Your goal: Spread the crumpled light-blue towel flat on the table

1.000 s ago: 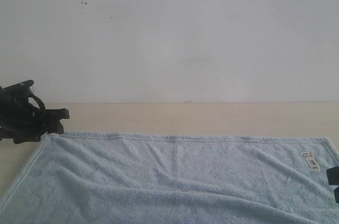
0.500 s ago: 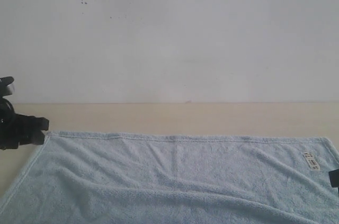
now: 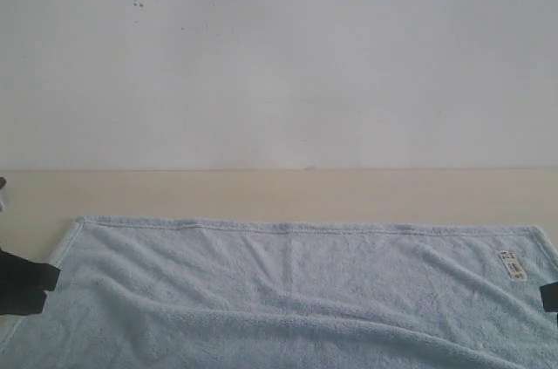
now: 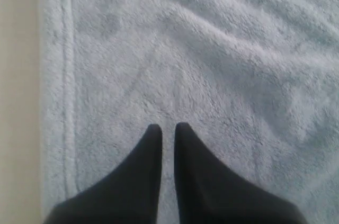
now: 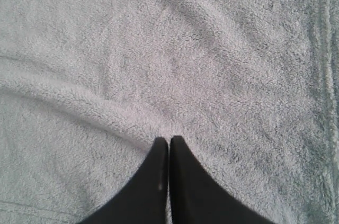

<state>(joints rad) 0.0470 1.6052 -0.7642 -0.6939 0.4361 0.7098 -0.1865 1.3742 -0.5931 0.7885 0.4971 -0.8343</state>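
Exterior view: the towel (image 3: 288, 290) lies open across the table (image 3: 261, 194), its far hem straight and parallel to the wall (image 3: 279, 55), its tag (image 3: 513, 264) near the right far corner. Soft ridges run slantwise through the middle. The left gripper (image 3: 22, 289) sits at the towel's left edge and the right gripper (image 3: 549, 297) at its right edge, both half cut off by the frame.

Left wrist view: the left gripper's fingers stand almost together, with a thin slit between them showing only pile. They have hold of nothing. The tips hover over cloth just inside the side hem (image 4: 66, 75), with bare table beyond it.

Right wrist view: the right gripper's tips meet and are empty, over a long fold. The tag and the side hem (image 5: 323, 49) are nearby.

Judgement: the spreading is nearly done and what remains is smoothing. We would keep the closed tips light on the pile and stroke each ridge outward toward its own hem, both sides balanced. Press too hard and the whole cloth slides or bunches.
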